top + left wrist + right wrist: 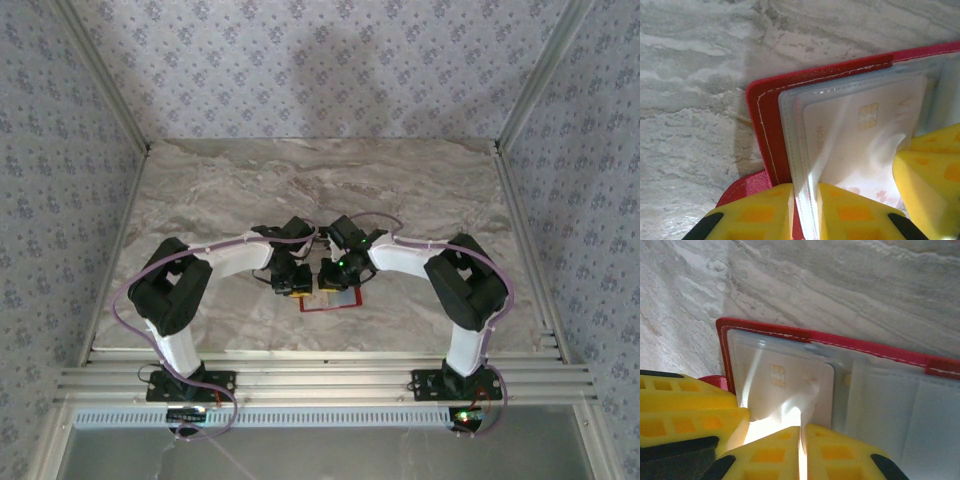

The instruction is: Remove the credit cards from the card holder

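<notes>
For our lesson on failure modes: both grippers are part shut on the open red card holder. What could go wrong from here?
1. The left gripper pinches only the thin clear pocket film of the card holder; the film could slip or tear, letting the holder drag along.
2. The right gripper has its jaws part shut around the clear pocket film near the credit card's edge; they might slide off or bend it.

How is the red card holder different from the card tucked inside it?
The card holder is red with white stitching; the credit card is pale with a gold chip. The card holder is bigger and lies open; the credit card sits under its clear pocket. Both are flat rectangles.
</notes>
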